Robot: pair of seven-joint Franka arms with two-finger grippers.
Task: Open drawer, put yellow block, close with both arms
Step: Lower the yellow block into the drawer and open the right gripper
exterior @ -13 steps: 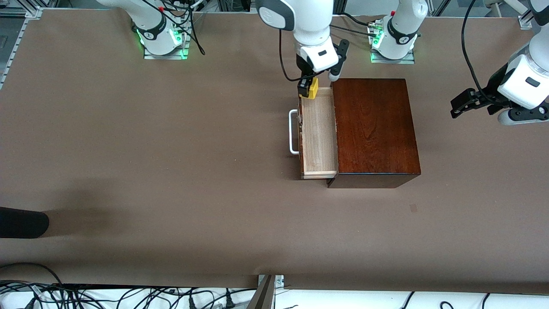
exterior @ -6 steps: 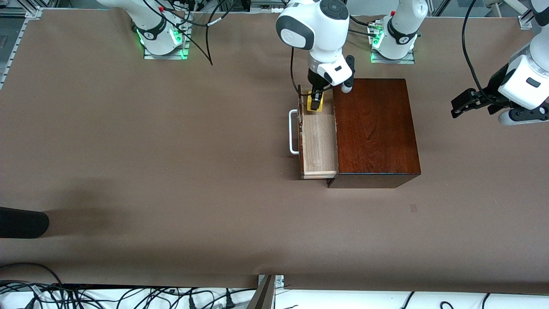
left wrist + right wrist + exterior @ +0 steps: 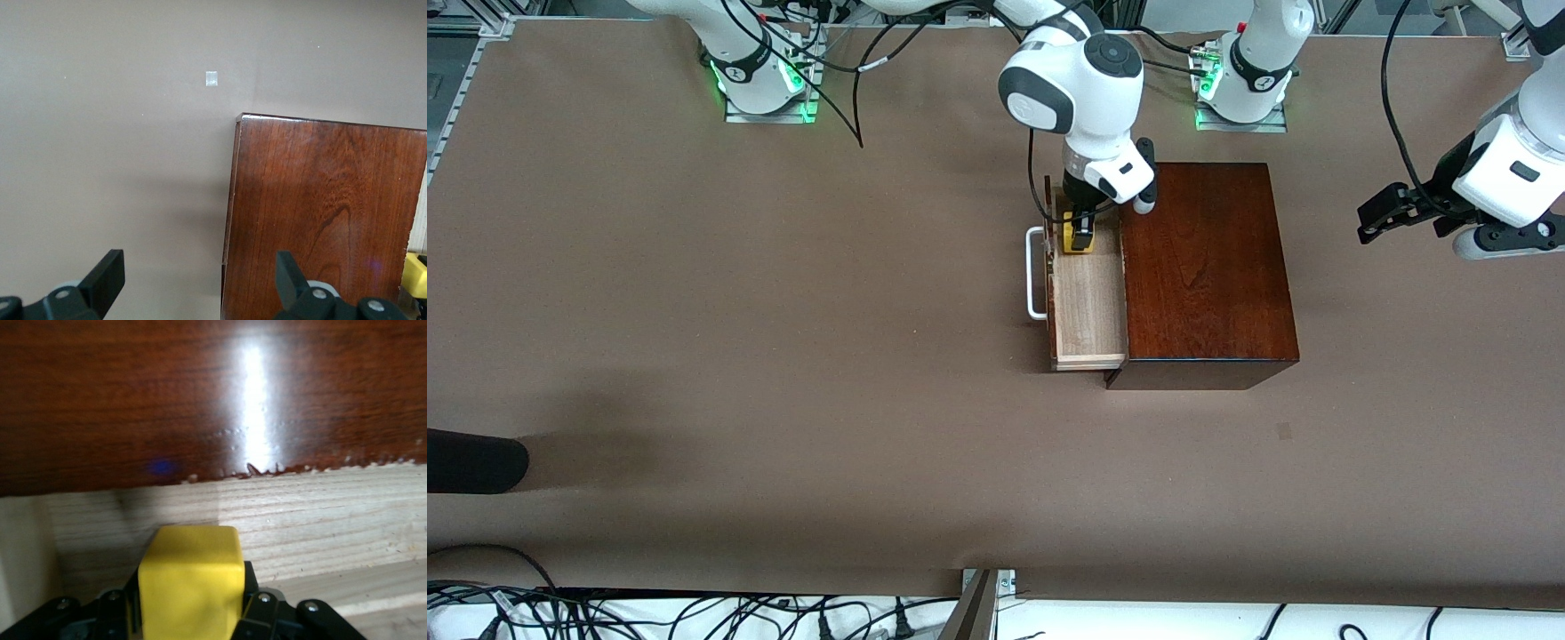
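Over the open drawer (image 3: 1087, 302) hangs the right gripper (image 3: 1080, 238), and its fingers are squeezed tight on the yellow block (image 3: 1071, 238). The block is still up near the drawer's rim, at the end that is farther from the front camera. From the right wrist view you can see the block (image 3: 192, 583) pinched between the two black fingers (image 3: 257, 607), with the pale wood floor of the drawer under it and the shiny dark box (image 3: 213, 393) just beside it. I cannot tell if the block touches the floor yet.

The drawer is pulled out of the brown box (image 3: 1202, 267), toward the right arm's end of the table. Its white handle (image 3: 1035, 274) sticks out in front.

The left gripper (image 3: 1389, 213) waits up in the air over the bare table (image 3: 783, 356), at the left arm's end, with its fingers (image 3: 107, 277) spread wide and nothing in them.

What could go wrong? If the fingers let go while the block is too high, I think it may bounce or tip. The block is close to the drawer's end wall and front panel (not much room there), so a small bump could knock it or push the drawer. Also, if the gripper lifts out crooked, it might catch the edge of the box. And the drawer must not be pushed shut while the gripper is down in it.
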